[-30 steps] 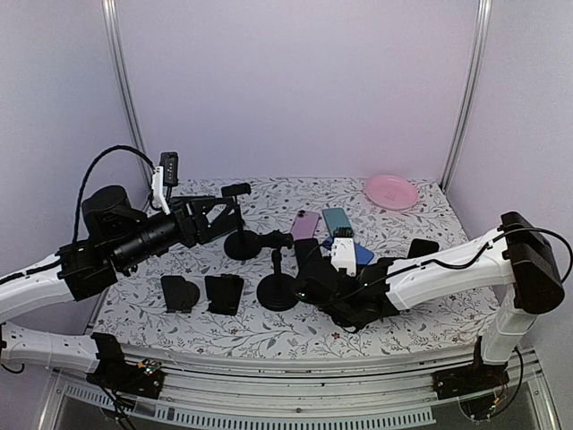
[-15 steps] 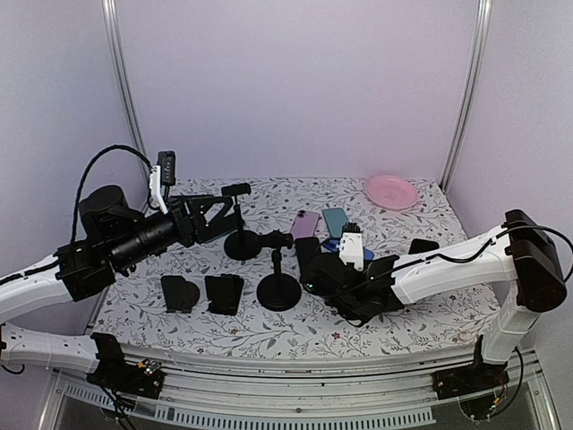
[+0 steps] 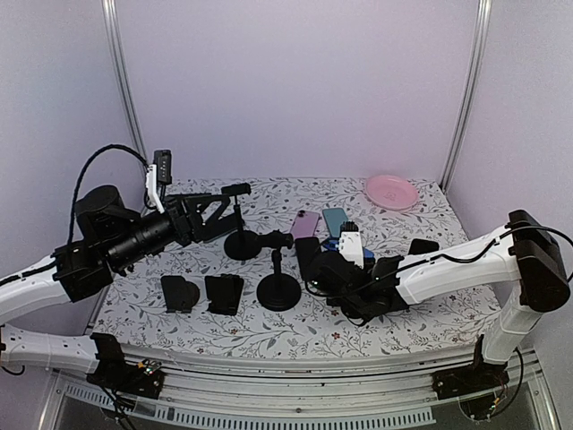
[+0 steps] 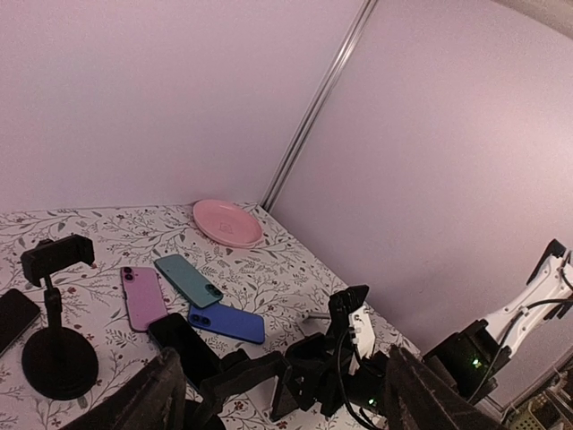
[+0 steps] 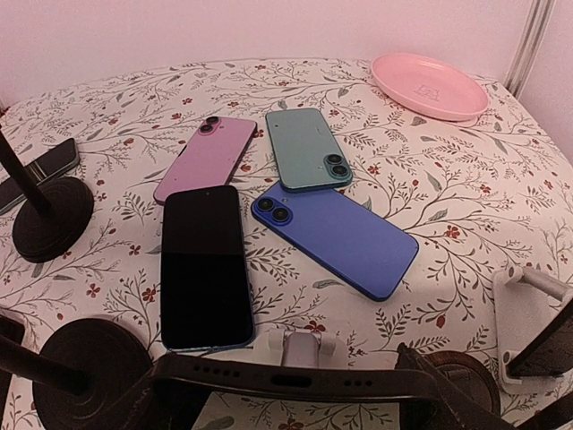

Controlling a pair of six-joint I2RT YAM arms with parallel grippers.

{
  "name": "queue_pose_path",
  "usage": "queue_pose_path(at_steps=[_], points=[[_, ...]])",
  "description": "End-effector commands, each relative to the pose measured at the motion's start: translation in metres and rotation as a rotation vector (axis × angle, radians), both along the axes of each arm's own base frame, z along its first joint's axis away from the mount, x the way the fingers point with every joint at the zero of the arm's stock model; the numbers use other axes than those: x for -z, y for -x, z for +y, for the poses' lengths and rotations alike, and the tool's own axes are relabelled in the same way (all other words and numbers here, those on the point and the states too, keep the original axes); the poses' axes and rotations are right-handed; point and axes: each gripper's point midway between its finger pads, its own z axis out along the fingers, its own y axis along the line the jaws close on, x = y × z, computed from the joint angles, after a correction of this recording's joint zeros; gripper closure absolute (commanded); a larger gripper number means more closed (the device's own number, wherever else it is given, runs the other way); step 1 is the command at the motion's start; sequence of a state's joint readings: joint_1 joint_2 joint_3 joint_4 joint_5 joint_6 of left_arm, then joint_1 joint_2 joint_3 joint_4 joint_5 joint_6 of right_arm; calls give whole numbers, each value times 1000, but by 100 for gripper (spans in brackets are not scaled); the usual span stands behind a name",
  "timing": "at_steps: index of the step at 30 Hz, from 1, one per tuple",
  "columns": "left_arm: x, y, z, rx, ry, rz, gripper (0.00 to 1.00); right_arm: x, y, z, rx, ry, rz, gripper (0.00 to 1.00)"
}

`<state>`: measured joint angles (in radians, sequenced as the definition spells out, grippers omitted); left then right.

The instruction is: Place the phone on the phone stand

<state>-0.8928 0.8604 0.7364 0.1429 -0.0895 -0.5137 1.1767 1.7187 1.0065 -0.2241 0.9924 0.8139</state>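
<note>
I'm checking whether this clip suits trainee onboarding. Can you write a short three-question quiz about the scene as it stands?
1. Count: in the right wrist view, how many phones lie with camera lenses showing?
2. True or false: a phone sits on the pink plate.
3. The right fingers clamp: A a stand; B a dark phone; C nothing.
Key: 1. three: pink phone, teal phone, blue phone. 2. false. 3. B.
</note>
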Motion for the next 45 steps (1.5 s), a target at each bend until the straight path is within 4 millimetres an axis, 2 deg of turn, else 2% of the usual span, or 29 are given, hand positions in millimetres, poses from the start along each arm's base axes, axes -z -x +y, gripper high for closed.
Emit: queue_pose_path(at_steps=[1,13,29,35,45], points=[[4,-2,6,-13,-1,1,23,19,-2,-24,17,138,42,52],[2,-1,5,-8,4,1,23,21,0,-29,73,90,66,52],[1,1,6,-1,11,1,23,20,-1,-24,84,50,61,50],[0,2,7,1,12,0,23,16,-1,-23,79,36,61,35],[0,3,6,6,15,1,23,8,0,-15,52,-25,81,20]])
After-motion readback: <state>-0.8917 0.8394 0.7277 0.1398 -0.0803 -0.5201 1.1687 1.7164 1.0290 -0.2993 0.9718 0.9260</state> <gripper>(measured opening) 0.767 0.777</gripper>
